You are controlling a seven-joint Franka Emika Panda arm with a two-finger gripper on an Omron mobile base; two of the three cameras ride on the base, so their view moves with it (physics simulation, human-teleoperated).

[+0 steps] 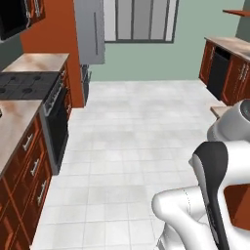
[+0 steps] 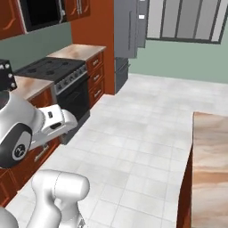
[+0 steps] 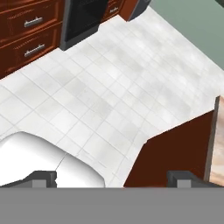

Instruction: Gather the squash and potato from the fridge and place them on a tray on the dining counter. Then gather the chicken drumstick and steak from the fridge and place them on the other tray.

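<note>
The arm (image 1: 215, 195) rises folded at the lower right of the left base view and at the lower left of the right base view, over a white tiled floor (image 1: 136, 136); in the hand view the gripper (image 3: 113, 177) looks down at those tiles, its two dark fingertips (image 3: 43, 178) standing far apart at the bottom edge with nothing between them, so the jaws are spread wide and hold nothing; the fridge (image 2: 127, 40) stands at the far end of the room, tall and grey, beside a red-brown panel and near the barred window (image 2: 187, 20), its doors seeming shut, though it is too far off to be sure; along the left wall runs a counter (image 1: 14, 122) with a marbled top over red-brown drawers, and set into it a black stove (image 1: 29, 83) with an oven (image 1: 57, 127) below; a microwave (image 2: 42, 13) hangs above the stove in the right base view; the dining counter (image 2: 211, 151) shows at the right of the right base view as a tan marbled top over a red-brown base, and the hand view catches its corner (image 3: 216, 140) at the right edge, close to the gripper; another stretch of cabinets (image 1: 227, 68) lines the far right wall in the left base view.
</note>
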